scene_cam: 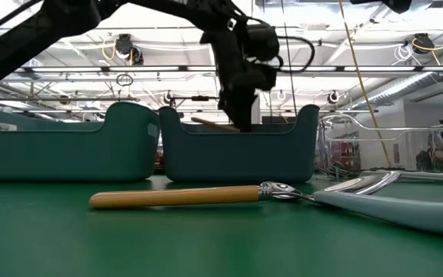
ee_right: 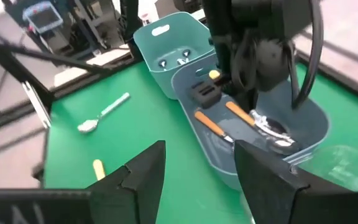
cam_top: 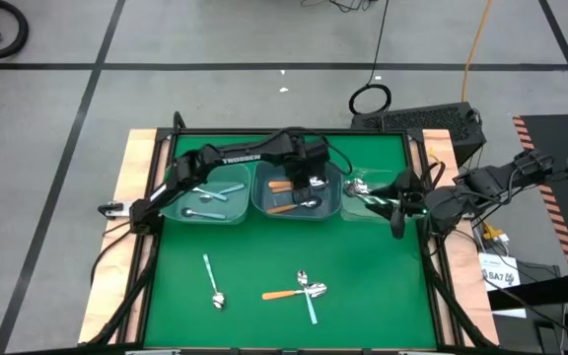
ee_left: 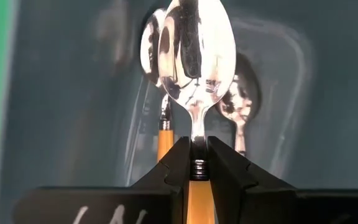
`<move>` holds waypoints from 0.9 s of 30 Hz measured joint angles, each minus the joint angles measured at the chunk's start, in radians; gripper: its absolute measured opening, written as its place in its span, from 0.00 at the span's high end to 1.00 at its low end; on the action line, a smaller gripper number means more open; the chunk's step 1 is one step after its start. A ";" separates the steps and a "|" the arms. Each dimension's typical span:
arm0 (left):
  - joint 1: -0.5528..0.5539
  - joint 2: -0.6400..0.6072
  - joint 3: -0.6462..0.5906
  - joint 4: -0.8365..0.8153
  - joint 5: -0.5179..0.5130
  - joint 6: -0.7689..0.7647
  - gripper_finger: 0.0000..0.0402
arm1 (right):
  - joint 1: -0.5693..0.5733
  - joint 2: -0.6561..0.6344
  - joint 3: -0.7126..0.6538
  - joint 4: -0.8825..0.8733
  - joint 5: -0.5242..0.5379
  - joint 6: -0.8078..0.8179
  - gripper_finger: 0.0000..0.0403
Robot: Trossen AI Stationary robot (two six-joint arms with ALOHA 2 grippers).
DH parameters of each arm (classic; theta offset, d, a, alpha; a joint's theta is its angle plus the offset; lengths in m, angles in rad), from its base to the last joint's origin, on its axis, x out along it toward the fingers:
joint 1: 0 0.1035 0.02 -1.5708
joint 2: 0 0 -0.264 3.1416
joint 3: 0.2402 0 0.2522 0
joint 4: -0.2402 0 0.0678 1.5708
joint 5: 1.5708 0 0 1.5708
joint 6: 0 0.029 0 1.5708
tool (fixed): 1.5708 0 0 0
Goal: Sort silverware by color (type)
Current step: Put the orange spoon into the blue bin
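My left gripper (cam_top: 310,183) reaches into the middle bin (cam_top: 264,202) and is shut on an orange-handled spoon (ee_left: 194,56). Two more orange spoons (ee_right: 211,124) lie on that bin's floor. The left bin (cam_top: 180,209) holds light blue spoons (cam_top: 227,189). The clear right bin (cam_top: 381,210) holds teal-green spoons (cam_top: 361,191). On the green mat near the front lie a light blue spoon (cam_top: 211,280), an orange spoon (cam_top: 282,293) and a pale-handled spoon (cam_top: 310,300) crossing it. My right gripper (ee_right: 197,180) is open beside the right bin. My left gripper pinches the spoon between its two fingers at the neck (ee_left: 196,167), where the orange handle meets the metal. The fingers point down into the middle bin. The spoon lies roughly level across them with its bowl (ee_left: 194,56) to the right, over the spoons below; whether it touches them I cannot tell.
The three bins stand side by side along the table's far half. In the low view the orange spoon (scene_cam: 175,198) and a pale blue handle (scene_cam: 391,206) lie close in front. Raised black rails edge the mat (cam_top: 383,316), whose near half is mostly bare.
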 joint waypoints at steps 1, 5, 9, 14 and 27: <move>0.000 0.008 0.000 -0.001 -0.008 -0.017 0.89 | -0.001 -0.002 0.000 -0.008 0.000 -0.026 0.54; 0.000 0.042 0.000 0.004 -0.013 -0.054 0.82 | -0.020 -0.025 0.000 -0.051 0.004 -0.106 0.54; -0.001 0.062 0.000 0.001 -0.016 -0.085 0.78 | -0.047 -0.055 0.000 -0.087 0.004 -0.106 0.54; -0.004 0.062 0.000 -0.001 -0.017 -0.143 0.74 | -0.055 -0.069 0.000 -0.106 0.003 -0.099 0.54; -0.085 -0.054 0.146 -0.086 0.004 -0.271 0.71 | -0.052 -0.027 0.000 -0.099 -0.034 0.262 0.54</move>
